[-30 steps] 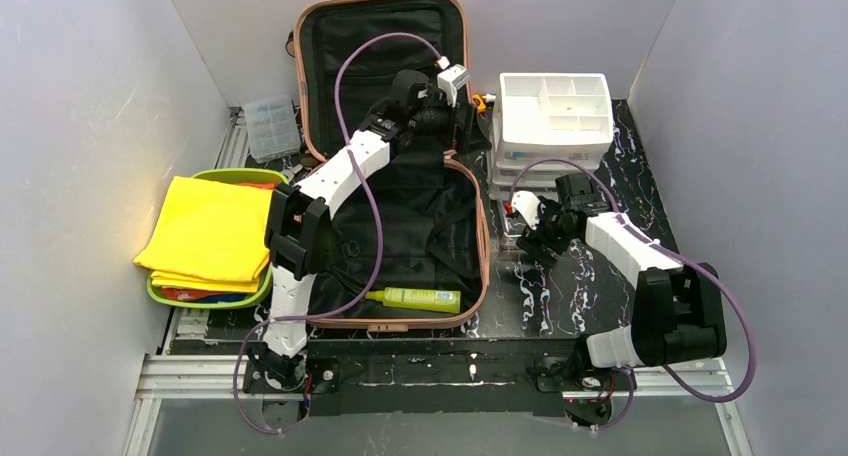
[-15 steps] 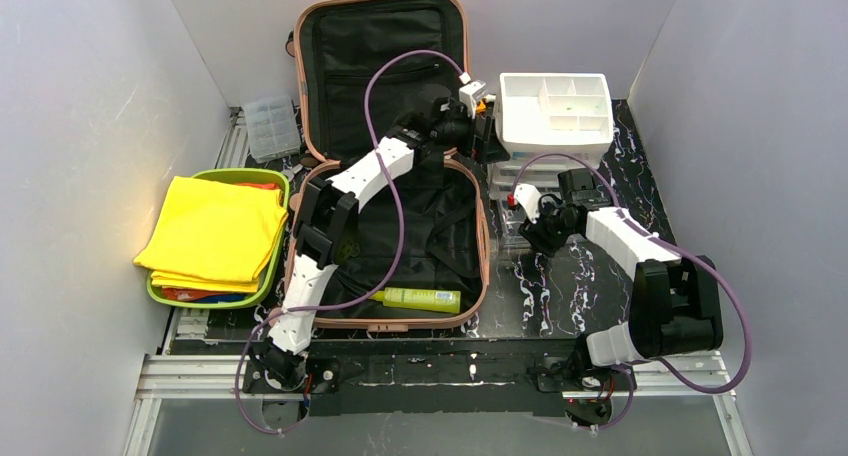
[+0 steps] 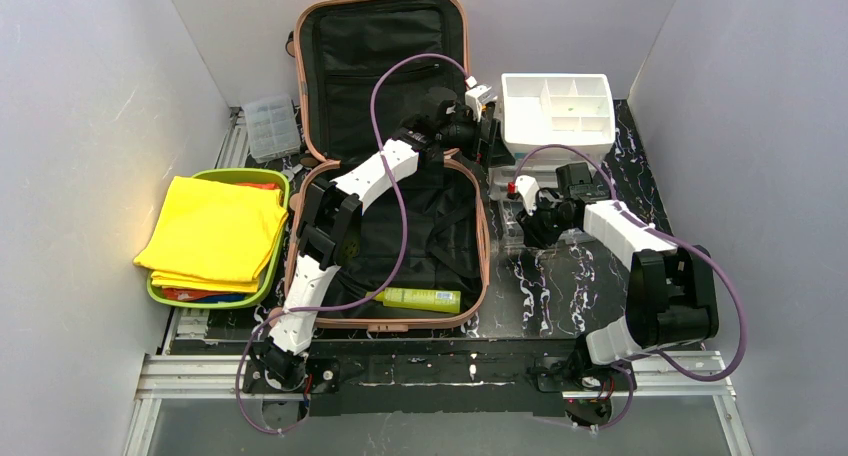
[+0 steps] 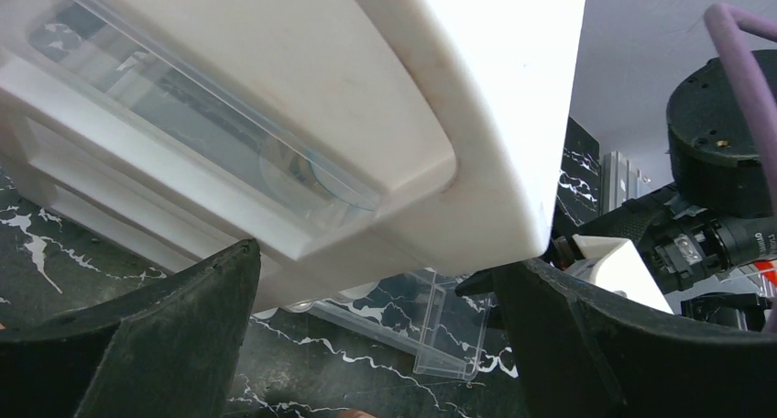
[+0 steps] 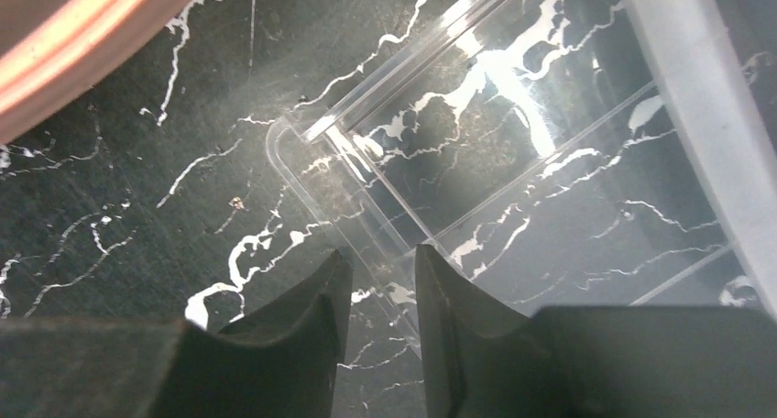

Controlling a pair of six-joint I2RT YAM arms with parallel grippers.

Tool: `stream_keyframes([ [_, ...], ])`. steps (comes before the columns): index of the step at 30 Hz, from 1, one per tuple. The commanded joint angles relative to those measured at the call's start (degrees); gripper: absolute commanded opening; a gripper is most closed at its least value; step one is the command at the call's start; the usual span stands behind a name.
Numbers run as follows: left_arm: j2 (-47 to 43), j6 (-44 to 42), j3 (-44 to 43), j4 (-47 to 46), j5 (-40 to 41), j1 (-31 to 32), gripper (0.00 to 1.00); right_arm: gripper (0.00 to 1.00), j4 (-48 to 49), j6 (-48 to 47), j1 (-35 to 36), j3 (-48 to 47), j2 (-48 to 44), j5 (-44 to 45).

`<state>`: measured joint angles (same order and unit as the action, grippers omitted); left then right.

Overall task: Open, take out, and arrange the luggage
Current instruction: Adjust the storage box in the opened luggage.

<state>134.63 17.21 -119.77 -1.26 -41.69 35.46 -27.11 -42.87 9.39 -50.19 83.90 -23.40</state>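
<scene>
The luggage, a salmon-pink suitcase, lies open with its lid propped against the back wall. Its pink rim shows at the top left of the right wrist view. A lime-green bottle lies in its near half. My left gripper is wide open, with the corner of the white drawer organizer between its jaws. My right gripper straddles the front wall of a clear drawer pulled out of the organizer. Only a narrow gap remains between its fingers.
A lime-green tray holding yellow cloth stands left of the suitcase. A small clear compartment box sits at the back left. White walls close in both sides. The right arm's wrist shows close by in the left wrist view.
My left arm swung right from over the suitcase hinge to the organizer's left side. My right gripper moved in onto the clear drawer's front and its jaws narrowed.
</scene>
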Motion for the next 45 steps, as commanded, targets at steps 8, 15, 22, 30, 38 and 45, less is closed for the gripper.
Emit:
stream_keyframes([
  [8,-1.47,1.2,0.23,-1.64,-4.51,2.73,0.95,0.27,1.6,7.41,0.28,-3.77,2.94,-3.89],
  [15,-1.25,1.75,0.58,-1.64,-5.01,3.56,0.95,0.28,2.68,8.61,0.37,-4.29,1.42,-3.31],
  [22,-0.82,2.11,0.49,-1.64,-5.09,3.81,0.95,0.31,2.94,9.21,0.43,-4.39,2.12,-4.81],
  [30,-4.0,1.32,1.26,0.88,-4.19,2.77,0.98,0.84,-2.73,2.72,0.63,-4.56,-1.04,-6.97],
  [38,-20.14,-15.55,7.31,23.56,2.67,-1.62,0.98,0.98,-7.98,-2.19,0.46,-5.53,-13.34,-6.62],
  [45,-37.7,-38.44,31.68,35.75,14.15,-2.4,0.98,0.98,-17.52,-7.95,0.46,-11.06,-18.01,-7.31],
])
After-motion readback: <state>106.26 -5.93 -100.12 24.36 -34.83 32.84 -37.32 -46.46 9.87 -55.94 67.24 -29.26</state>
